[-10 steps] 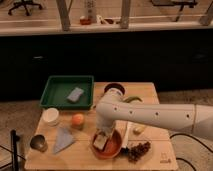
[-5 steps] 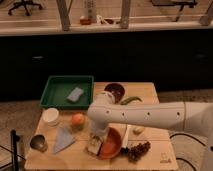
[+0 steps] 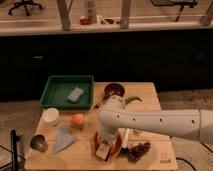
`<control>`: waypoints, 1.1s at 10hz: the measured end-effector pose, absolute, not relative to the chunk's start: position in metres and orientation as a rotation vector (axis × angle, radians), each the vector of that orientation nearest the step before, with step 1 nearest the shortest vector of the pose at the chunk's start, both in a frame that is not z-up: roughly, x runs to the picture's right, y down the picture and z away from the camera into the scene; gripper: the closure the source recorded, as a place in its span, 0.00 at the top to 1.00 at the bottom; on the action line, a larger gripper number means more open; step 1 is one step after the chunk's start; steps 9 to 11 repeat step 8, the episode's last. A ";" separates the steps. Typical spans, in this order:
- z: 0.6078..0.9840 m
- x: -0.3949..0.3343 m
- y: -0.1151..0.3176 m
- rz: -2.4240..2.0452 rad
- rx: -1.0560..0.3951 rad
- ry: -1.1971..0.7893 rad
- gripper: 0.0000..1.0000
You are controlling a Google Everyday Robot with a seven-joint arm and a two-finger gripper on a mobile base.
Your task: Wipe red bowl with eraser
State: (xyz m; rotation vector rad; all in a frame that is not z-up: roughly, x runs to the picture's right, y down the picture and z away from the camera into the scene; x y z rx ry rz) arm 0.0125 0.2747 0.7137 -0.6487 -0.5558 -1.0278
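Note:
The red bowl [image 3: 114,148] sits at the front middle of the wooden table, mostly covered by my white arm; its left and right sides show. My gripper [image 3: 104,148] points down over the bowl's front part. It is shut on the eraser [image 3: 103,152], a small tan block with a dark underside, held above the bowl, over its front rim.
A small dark maroon bowl [image 3: 115,90] stands behind the arm. A green tray [image 3: 55,95] holds a blue-grey sponge [image 3: 75,94] at the back left. A white cup [image 3: 50,116], an orange fruit [image 3: 77,119], a blue-grey cloth [image 3: 62,138] and a metal cup [image 3: 38,142] lie left. Grapes [image 3: 138,149] lie right of the bowl.
The gripper with the eraser has moved over the red bowl, from its left side toward its front rim. The other things have not moved.

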 end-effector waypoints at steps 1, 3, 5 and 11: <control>0.713 0.019 0.275 -1.011 -0.653 -0.546 0.00; 0.720 0.033 0.266 -0.970 -0.657 -0.509 0.00; 0.727 0.041 0.251 -0.954 -0.654 -0.480 0.00; 0.739 0.041 0.225 -0.952 -0.638 -0.467 0.00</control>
